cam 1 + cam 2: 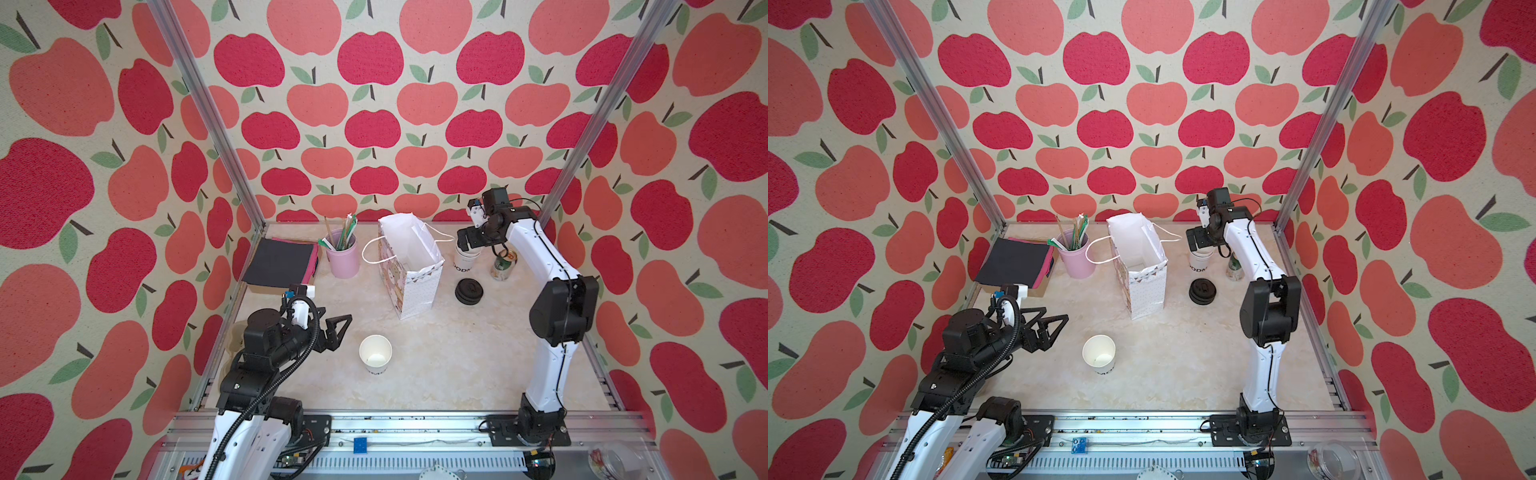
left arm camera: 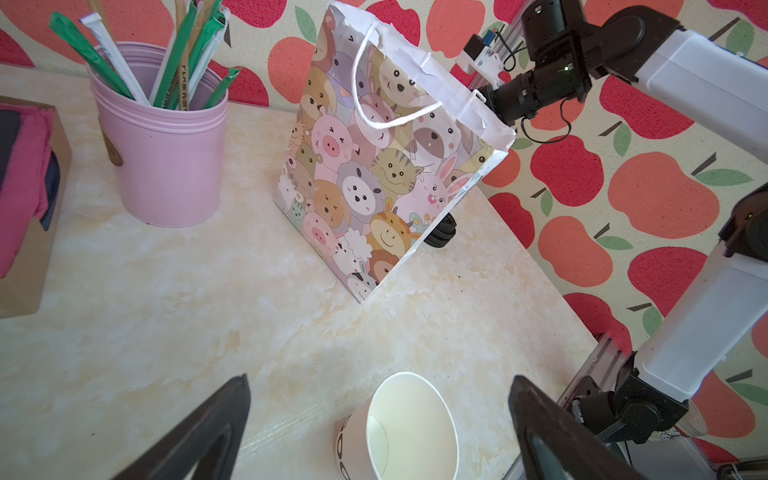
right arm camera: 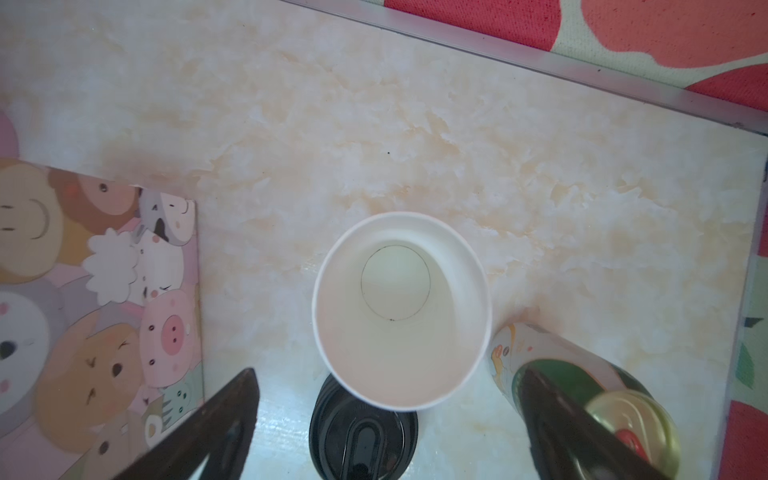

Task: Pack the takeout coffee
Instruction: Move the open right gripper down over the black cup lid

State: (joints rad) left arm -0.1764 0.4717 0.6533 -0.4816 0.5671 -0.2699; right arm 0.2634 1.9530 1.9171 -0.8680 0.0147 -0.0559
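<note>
The takeout coffee cup (image 1: 375,354) (image 1: 1099,351) (image 2: 409,428), a single white paper cup with dark lettering, stands open-topped with no lid near the table's front middle. My left gripper (image 1: 337,328) (image 2: 379,379) hovers open just left of it, and nothing sits between its fingers. At the back right my right gripper (image 1: 468,245) (image 3: 388,374) is open above a stack of white cups (image 1: 464,262) (image 3: 399,307), apart from its rim. A stack of black lids (image 1: 468,291) (image 3: 361,432) lies in front of that stack. The animal-print paper bag (image 1: 409,270) (image 2: 374,178) stands open at back centre.
A green drink can (image 1: 503,264) (image 3: 582,382) stands right of the cup stack, close to one right finger. A pink pot of straws (image 1: 344,255) and a box of dark and pink napkins (image 1: 282,264) sit at the back left. Metal frame posts bound the table.
</note>
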